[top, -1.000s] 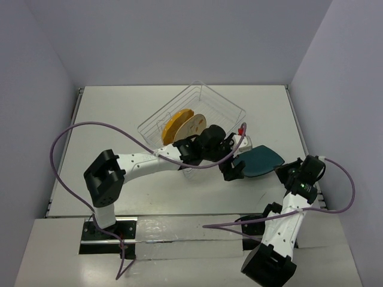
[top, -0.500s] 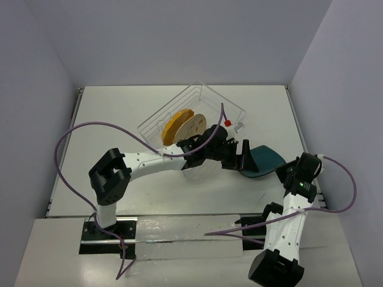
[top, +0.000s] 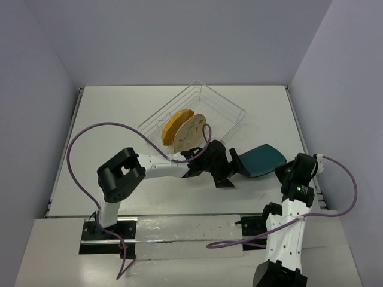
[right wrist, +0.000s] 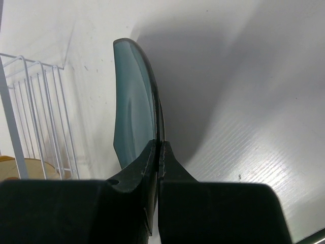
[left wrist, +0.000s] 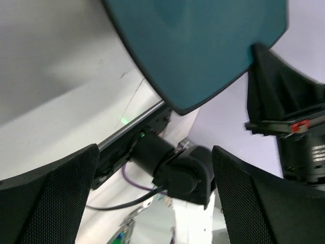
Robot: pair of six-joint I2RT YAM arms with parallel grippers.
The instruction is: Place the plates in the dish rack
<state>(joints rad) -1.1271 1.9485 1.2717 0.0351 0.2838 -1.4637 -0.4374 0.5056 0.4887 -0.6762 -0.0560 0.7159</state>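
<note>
Plates update: two out of three are done, as far as I can see. The orange one (top: 172, 124) and the beige one (top: 190, 133) are both standing on edge inside the dish rack (top: 222, 100), side by side on its left half. The right half of the rack looks free to me.

What's left is the teal plate (top: 262, 160). It's outside the rack, just off its near-right corner. My right claw (right wrist: 157, 148) is clenched on that plate's rim, both fingers pinching it tight. The plate is tipped up on edge in the wrist view. I can't tell if its far edge sits on the table (top: 119, 119) or hangs free.

Pose-wise, my right arm comes up from its base and the wrist bends in toward the rack, holding the plate by the edge farthest from it. My left arm is folded sharply near its base. Its forearm then runs low along the near side of the rack. My left claw (top: 233, 162) points at the plate's rack-side edge with its fingers spread wide. Nothing is between them, and the plate (left wrist: 203, 46) sits just beyond the tips.

So I'd guess a handover or a two-claw lift is next, then slotting it between the prongs.
</note>
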